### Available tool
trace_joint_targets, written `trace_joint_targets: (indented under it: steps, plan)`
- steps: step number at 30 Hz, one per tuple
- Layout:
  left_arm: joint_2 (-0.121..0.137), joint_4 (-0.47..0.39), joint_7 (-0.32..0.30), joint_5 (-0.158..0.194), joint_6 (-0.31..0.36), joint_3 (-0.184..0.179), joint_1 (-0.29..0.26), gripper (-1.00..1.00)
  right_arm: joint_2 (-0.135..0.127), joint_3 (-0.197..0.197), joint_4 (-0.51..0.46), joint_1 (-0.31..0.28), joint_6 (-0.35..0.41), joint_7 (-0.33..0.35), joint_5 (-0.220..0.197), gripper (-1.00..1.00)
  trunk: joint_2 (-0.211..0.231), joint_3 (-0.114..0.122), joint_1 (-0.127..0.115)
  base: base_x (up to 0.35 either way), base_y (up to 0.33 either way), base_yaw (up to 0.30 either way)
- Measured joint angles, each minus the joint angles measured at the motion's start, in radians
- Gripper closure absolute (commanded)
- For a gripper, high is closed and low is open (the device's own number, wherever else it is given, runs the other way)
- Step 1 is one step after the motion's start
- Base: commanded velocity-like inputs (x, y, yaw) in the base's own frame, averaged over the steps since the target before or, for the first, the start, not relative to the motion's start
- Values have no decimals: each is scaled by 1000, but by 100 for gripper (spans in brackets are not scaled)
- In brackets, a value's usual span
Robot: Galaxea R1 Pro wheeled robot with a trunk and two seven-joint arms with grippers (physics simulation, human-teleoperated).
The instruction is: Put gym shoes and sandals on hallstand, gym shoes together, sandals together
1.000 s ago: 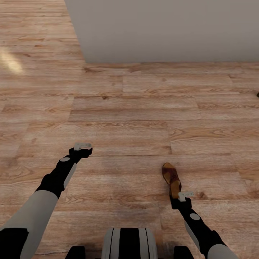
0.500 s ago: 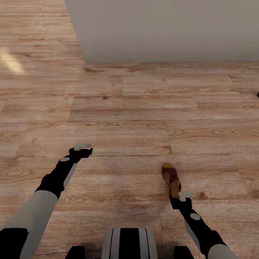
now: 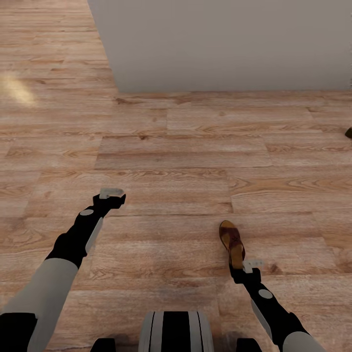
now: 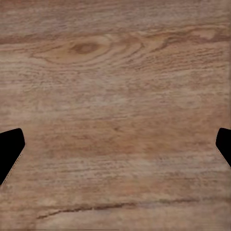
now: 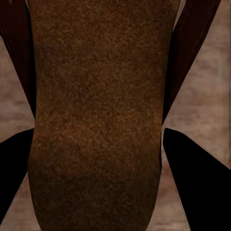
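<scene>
One dark-brown sandal (image 3: 232,240) with a tan footbed sticks out forward from my right gripper (image 3: 242,265), which is shut on its heel end, over the corridor floor (image 3: 195,146). In the right wrist view the sandal (image 5: 96,106) lies between the two black fingers (image 5: 192,183). My left gripper (image 3: 113,196) hangs open over bare planks, its fingertips (image 4: 9,149) spread wide with nothing between them. A small dark object (image 3: 348,132) lies on the floor at the far right edge; I cannot tell what it is. The gym shoes and the hallstand are out of view.
A plain grey wall (image 3: 220,44) stands ahead, its base meeting the floor across the upper part of the head view. Wood flooring runs on past the wall's corner (image 3: 115,90) to the left. My base (image 3: 176,330) shows at the bottom.
The whole head view has shifted: wall base and planks sit a little lower, so the camera moved. The sandal stayed in the right gripper and did not move with the floor.
</scene>
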Motion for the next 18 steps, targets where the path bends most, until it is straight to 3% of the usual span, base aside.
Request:
trace_joint_targets:
  steps: [18]
  plan:
    - [12, 26, 1, 2, 2, 2, 3, -100, -5, -2, -7, 0, -2, 1, 0, 100, 4, 90, -8, 0, 0, 0]
